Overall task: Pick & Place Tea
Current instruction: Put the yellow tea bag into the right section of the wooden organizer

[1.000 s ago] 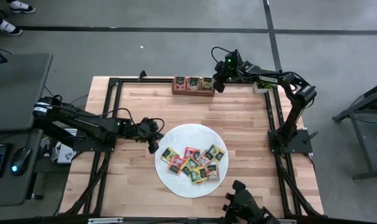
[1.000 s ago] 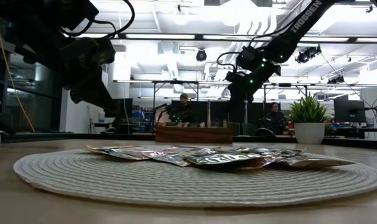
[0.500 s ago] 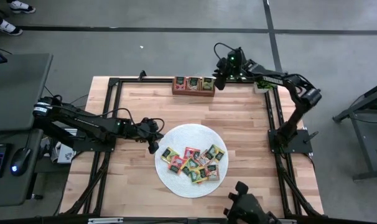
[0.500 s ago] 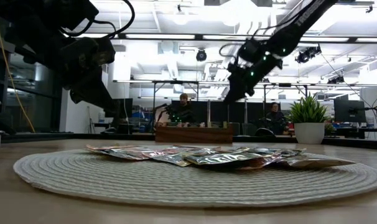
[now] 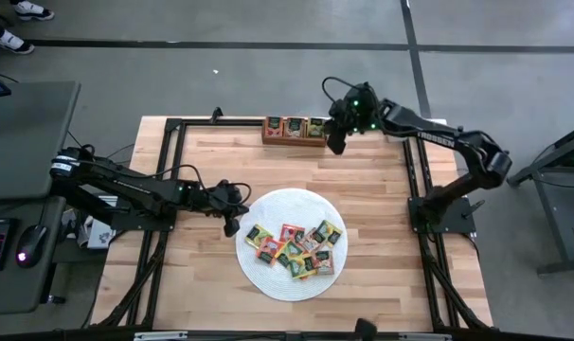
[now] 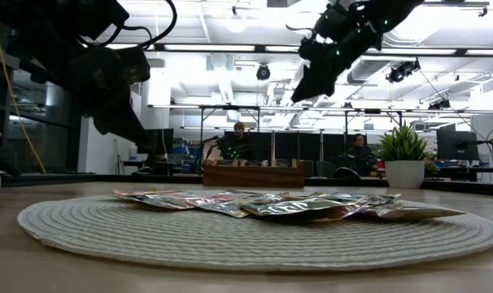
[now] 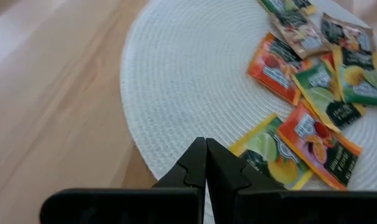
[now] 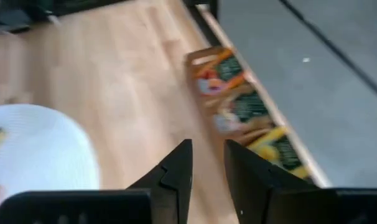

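Grey floor, potted plant beyond

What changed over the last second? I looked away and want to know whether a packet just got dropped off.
The right gripper pulled back from beside the wooden tray toward the table's middle and rose; its fingers are slightly apart with nothing between them. Whether it released a packet cannot be seen. The left gripper stayed shut at the white mat's edge, and the tea packets on the mat did not move.
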Robot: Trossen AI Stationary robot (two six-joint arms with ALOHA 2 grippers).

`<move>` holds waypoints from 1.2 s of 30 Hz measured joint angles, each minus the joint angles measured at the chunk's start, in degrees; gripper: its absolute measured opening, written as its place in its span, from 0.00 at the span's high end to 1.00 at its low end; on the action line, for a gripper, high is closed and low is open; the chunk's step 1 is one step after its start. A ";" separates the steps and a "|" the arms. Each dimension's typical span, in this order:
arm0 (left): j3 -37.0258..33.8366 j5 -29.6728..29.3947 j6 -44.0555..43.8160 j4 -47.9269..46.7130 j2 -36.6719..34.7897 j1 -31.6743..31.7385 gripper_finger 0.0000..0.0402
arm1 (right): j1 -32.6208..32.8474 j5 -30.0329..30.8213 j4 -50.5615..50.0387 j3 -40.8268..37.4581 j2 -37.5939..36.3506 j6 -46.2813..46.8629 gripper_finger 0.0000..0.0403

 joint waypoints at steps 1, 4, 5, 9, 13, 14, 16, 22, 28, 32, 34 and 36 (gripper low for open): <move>0.00 0.21 0.43 0.05 0.00 0.00 1.00 | 1.23 0.10 -0.47 0.00 -0.21 1.25 0.80; 0.00 1.36 2.14 0.59 0.00 0.00 1.00 | 5.19 1.18 -1.11 0.00 -0.24 4.96 0.83; 0.00 1.47 2.73 0.83 0.00 0.00 1.00 | 6.54 1.61 -1.39 0.00 -0.24 6.15 0.84; 0.00 1.35 4.15 1.06 0.00 -0.02 1.00 | 12.63 4.60 -1.36 0.00 -0.18 9.84 0.91; -0.01 1.03 4.43 0.99 0.00 -0.02 1.00 | 18.81 8.54 -1.02 0.00 -0.11 14.42 0.99; -0.01 1.05 4.68 0.90 0.00 -0.03 1.00 | 20.48 9.73 -0.84 0.00 -0.11 15.40 0.99; -0.02 1.17 5.68 0.70 0.00 -0.04 1.00 | 23.65 12.16 -0.85 0.00 -0.11 17.62 0.99; -0.02 2.93 7.56 0.74 0.00 -0.04 1.00 | 32.83 17.91 1.09 0.00 0.97 23.44 1.00; -0.02 6.73 8.66 -1.47 0.09 -0.04 1.00 | 40.09 16.37 10.33 0.00 9.99 30.60 1.00; -0.07 8.77 8.67 -4.98 0.09 -0.10 1.00 | 42.83 16.68 20.14 0.00 17.51 36.16 1.00; -0.07 9.43 8.67 -6.21 0.11 -0.41 1.00 | 43.52 16.96 24.60 0.00 20.60 39.12 1.00; -0.07 9.81 8.69 -6.84 0.11 -1.41 1.00 | 43.92 17.03 28.21 0.00 23.27 41.28 1.00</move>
